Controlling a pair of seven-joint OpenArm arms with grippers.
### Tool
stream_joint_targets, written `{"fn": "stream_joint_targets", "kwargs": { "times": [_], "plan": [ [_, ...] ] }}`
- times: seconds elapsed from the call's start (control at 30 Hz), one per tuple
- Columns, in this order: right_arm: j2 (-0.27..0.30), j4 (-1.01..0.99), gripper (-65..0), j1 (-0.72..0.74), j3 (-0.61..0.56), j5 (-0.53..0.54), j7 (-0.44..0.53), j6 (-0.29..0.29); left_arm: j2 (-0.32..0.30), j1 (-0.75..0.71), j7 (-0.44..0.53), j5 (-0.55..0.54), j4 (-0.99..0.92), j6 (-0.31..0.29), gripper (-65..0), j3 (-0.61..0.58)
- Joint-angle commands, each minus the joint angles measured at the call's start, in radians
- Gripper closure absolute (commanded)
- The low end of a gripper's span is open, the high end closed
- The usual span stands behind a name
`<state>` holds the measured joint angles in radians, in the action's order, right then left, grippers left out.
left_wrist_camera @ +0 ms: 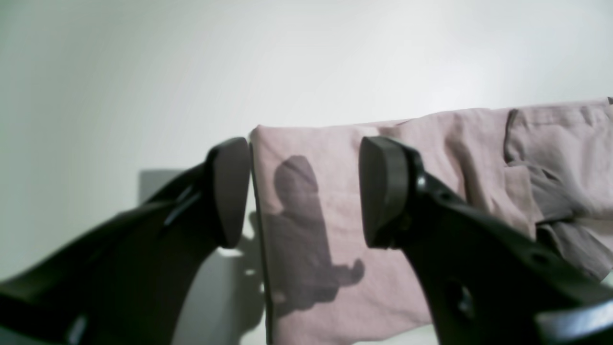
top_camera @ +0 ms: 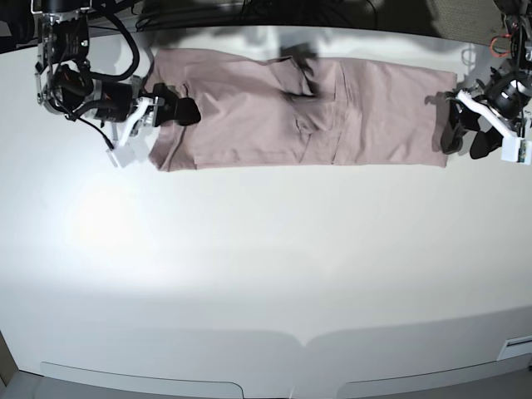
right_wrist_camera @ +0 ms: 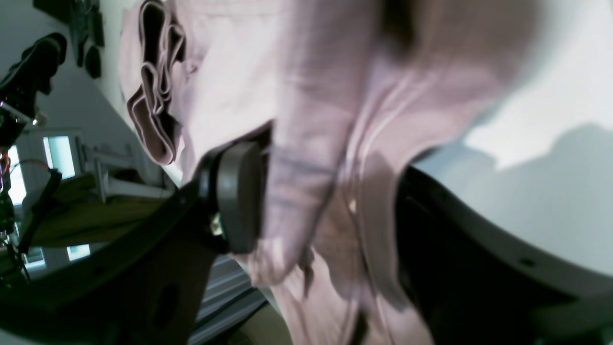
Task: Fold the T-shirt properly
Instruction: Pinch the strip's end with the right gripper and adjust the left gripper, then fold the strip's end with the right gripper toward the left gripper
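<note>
Along the far edge of the white bench (top_camera: 249,274), T-shirt (top_camera: 299,108) lies folded lengthwise. Left end effector (top_camera: 462,133) gapes beside one end; right end effector (top_camera: 170,108) straddles cloth at the other, jaws apart.

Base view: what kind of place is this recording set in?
Probably a robotics lab bench, not a home. A wide bare white table holds only the T-shirt, with two robot arms at either end, the left gripper and the right gripper, and cables trailing behind.
</note>
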<state>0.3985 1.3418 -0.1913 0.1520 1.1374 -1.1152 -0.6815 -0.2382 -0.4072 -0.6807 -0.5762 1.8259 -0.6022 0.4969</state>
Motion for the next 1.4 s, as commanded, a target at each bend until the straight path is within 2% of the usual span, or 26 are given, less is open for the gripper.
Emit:
{"fn": "stream_joint_targets", "kwargs": {
  "times": [0.0,0.27,0.37,0.43,0.53,0.63,0.73,0.83,0.93,1.03,1.13,1.23,1.37],
  "plan": [
    [0.010,0.003,-33.8,-0.003,-0.005,-0.037,-0.029,0.020,-0.014,0.002,0.024,-0.018,0.018,-0.004,-35.6,0.006],
    [0.006,0.003,-33.6,-0.003,0.004,-0.037,-0.012,0.020,-0.014,0.002,0.024,-0.018,0.018,-0.004,-35.6,0.006],
    [-0.011,0.003,-23.9,-0.003,0.004,-0.042,-0.014,0.019,-0.014,0.002,0.023,-0.018,0.018,-0.004,-35.6,0.006],
    [-0.024,0.003,-14.7,-0.003,0.004,-0.071,-0.004,0.018,-0.014,0.002,0.018,-0.017,0.018,-0.004,-35.6,0.006],
    [-0.027,0.003,0.0,-0.003,0.005,-0.121,0.059,0.016,-0.015,0.002,0.016,-0.014,0.018,-0.004,-35.6,0.006],
    [-0.012,0.005,0.0,-0.003,0.012,-0.142,0.114,0.016,-0.015,-0.004,0.016,-0.014,0.018,-0.004,-35.6,0.006],
    [0.024,0.014,0.0,-0.003,0.057,-0.142,0.109,0.016,-0.015,-0.009,0.013,-0.012,0.018,-0.004,-35.6,0.006],
    [0.077,0.034,0.0,-0.002,0.142,-0.130,0.069,0.016,-0.015,-0.009,0.012,0.004,0.018,-0.004,-35.6,0.006],
    [0.123,0.076,0.0,-0.003,0.227,-0.068,0.018,0.016,-0.014,-0.009,0.013,0.000,0.018,-0.004,-35.6,0.006],
    [0.130,0.152,0.0,-0.003,0.275,-0.025,-0.041,0.016,-0.014,-0.009,0.016,0.000,0.018,-0.004,-35.6,0.006],
    [0.084,0.260,0.0,-0.003,0.276,-0.025,-0.107,0.016,-0.014,-0.009,0.016,0.001,0.018,-0.004,-35.6,0.006],
    [-0.006,0.399,0.0,-0.003,0.271,0.000,-0.160,0.022,-0.014,-0.009,0.017,0.000,0.018,-0.004,-35.6,0.006],
    [-0.141,0.561,0.0,-0.016,0.245,-0.095,-0.149,0.029,-0.014,-0.009,0.016,0.000,0.018,-0.004,-35.6,0.006]
  ]
}}
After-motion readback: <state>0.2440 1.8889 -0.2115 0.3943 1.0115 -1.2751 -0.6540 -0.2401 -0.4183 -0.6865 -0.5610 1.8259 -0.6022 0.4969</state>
